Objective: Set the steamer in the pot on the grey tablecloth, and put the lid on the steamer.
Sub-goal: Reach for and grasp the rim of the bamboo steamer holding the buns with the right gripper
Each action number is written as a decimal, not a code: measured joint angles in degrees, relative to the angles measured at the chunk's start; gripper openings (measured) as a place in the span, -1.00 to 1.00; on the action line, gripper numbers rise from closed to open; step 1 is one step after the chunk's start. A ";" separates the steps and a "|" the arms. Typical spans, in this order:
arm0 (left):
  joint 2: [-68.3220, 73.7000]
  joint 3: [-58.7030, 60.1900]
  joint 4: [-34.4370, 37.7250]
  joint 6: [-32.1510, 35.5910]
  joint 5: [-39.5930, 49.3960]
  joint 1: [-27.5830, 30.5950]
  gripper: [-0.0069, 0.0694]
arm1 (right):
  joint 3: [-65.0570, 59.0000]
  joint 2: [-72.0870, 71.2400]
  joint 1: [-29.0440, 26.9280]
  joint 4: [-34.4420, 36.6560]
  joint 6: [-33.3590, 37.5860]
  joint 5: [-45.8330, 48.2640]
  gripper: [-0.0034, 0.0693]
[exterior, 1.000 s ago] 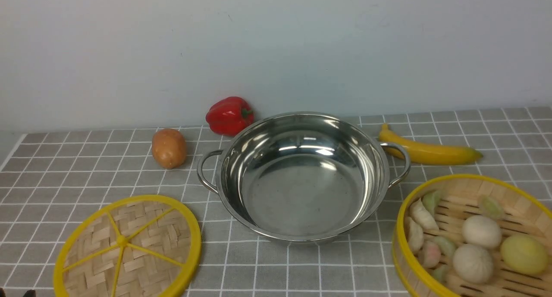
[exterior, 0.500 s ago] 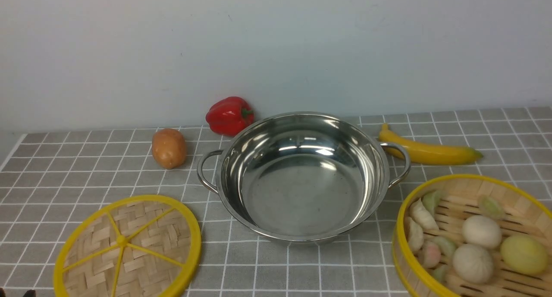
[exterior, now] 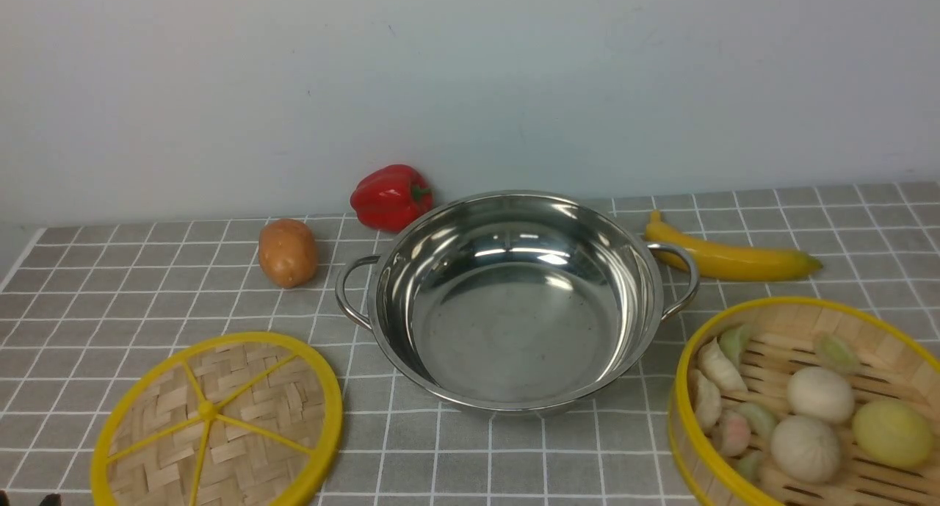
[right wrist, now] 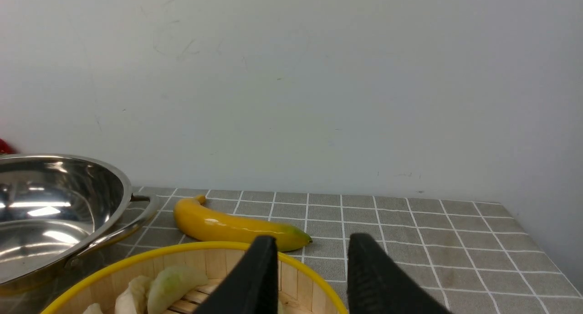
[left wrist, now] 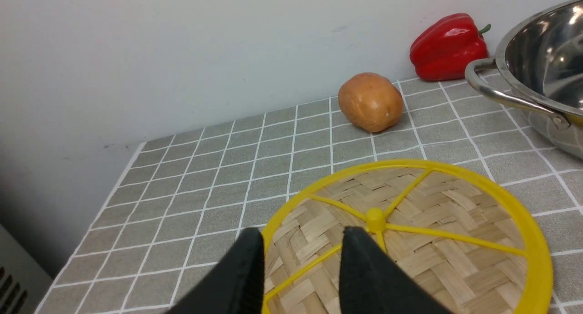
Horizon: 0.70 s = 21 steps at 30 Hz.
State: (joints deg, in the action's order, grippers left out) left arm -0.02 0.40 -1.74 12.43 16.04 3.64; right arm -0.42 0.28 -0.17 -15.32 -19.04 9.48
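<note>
Nothing has moved; both grippers [left wrist: 303, 236] [right wrist: 314, 241] stand spread and empty, the pot [exterior: 518, 330] between lid [exterior: 213, 425] and steamer [exterior: 808, 410].

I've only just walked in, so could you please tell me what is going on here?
Nothing is being handled: both the left jaws and the right jaws stand open and empty. The pot sits empty on the grey tablecloth. The steamer, with food inside, is on its right, and the lid lies on its left.
</note>
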 joint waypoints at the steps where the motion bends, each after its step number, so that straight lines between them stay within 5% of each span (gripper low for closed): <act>1: 0.00 0.00 0.00 0.00 0.00 0.00 -0.22 | 0.00 0.00 0.00 0.00 0.00 0.00 -0.24; 8: 0.00 0.00 1.74 -1.05 -0.05 0.00 -0.22 | 0.00 0.00 0.00 0.89 -0.53 -0.12 -0.24; 17: 0.00 0.00 30.06 -12.43 -0.12 0.00 -0.20 | 0.00 0.00 0.00 23.77 -14.47 -3.74 -0.24; 21: 0.00 0.00 33.12 -12.43 -0.71 0.00 -0.18 | 0.00 0.00 0.00 28.43 -17.04 -3.80 -0.24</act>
State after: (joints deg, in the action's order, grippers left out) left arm -0.02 0.40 31.38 0.00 15.33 3.64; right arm -0.42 0.28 -0.17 13.10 -36.08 5.68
